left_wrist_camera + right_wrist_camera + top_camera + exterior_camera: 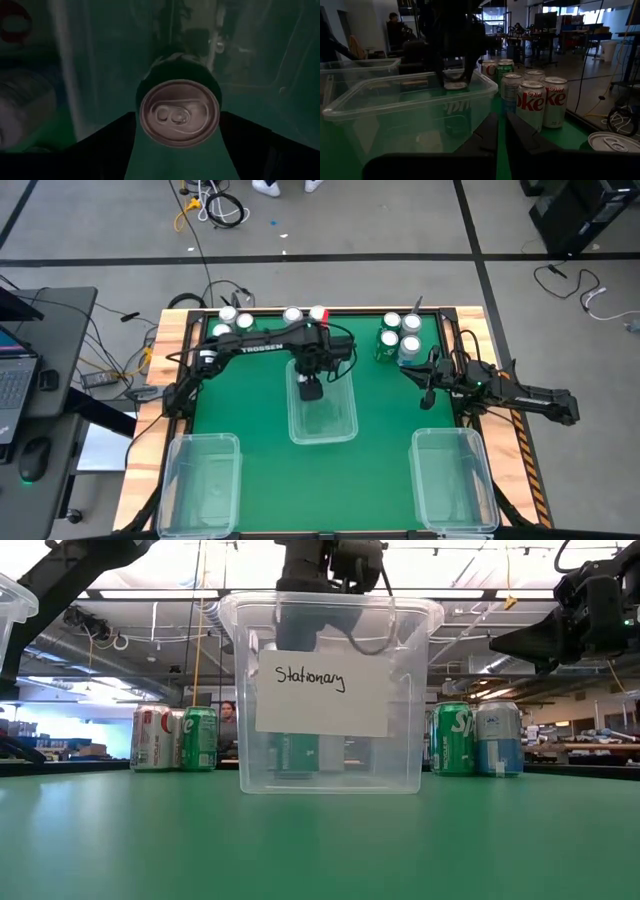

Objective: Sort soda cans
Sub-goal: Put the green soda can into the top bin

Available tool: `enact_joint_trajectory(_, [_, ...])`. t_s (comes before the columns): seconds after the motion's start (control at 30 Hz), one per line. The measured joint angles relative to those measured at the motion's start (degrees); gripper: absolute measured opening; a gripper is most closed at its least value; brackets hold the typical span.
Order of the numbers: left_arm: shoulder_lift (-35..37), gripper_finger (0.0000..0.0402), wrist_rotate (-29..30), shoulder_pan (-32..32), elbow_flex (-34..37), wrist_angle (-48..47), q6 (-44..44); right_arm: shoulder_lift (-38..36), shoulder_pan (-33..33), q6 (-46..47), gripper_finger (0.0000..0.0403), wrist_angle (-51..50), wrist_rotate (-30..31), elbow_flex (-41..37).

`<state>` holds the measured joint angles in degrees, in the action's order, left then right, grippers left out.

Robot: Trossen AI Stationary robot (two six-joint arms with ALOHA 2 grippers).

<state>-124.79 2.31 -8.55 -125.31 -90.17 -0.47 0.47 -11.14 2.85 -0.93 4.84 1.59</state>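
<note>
Grey floor (pixel 420 220) with loose cables (pixel 215 205) (desk (pixel 50 340) alongside)

One green can (pixel 296 755) is standing upright inside the middle clear bin (pixel 330 690). The rest of the soda cans sit along the table's far edge: a bunch at left (pixel 232 320), two mid-back (pixel 305 314), and maybe four at right (pixel 400 335), all upright.

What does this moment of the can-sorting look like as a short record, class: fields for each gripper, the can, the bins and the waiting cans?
left gripper: inside the middle bin, fingers either side of a green can
green can: upright in that bin
right gripper: shut, empty, beside the right-hand cans
front bins: two, no cans visible
other cans: along the table's far edge
</note>
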Motion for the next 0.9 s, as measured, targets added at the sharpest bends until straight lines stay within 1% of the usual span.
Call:
enact_joint_trajectory(0.33, [0.75, 0.0288, 0.15, -0.01, -7.54, 0.07, -0.14, 0.0, 0.0, 0.0, 0.0023, 0.0, 0.0, 0.02])
enact_joint_trajectory(0.4, [1.37, 0.0285, 1.08, -0.19, -9.65, 0.13, -1.64, -0.01, 0.02, 0.0, 0.0023, -0.02, 0.0, 0.01])
enact_joint_trajectory(0.47, [3.42, 0.0279, 1.08, -0.91, -9.16, 0.45, -3.78, -0.01, 0.01, 0.0, 0.0023, -0.01, 0.0, 0.01])
enact_joint_trajectory(0.7, [10.04, 0.0242, 2.63, -7.04, -9.05, 0.08, -6.97, 0.0, 0.02, 0.0, 0.0023, 0.0, 0.0, 0.02])
enact_joint_trajectory(0.9, [11.59, 0.0217, 3.92, -14.5, -9.04, 0.11, -5.07, 0.0, 0.02, 0.0, 0.0023, 0.0, 0.0, 0.0])
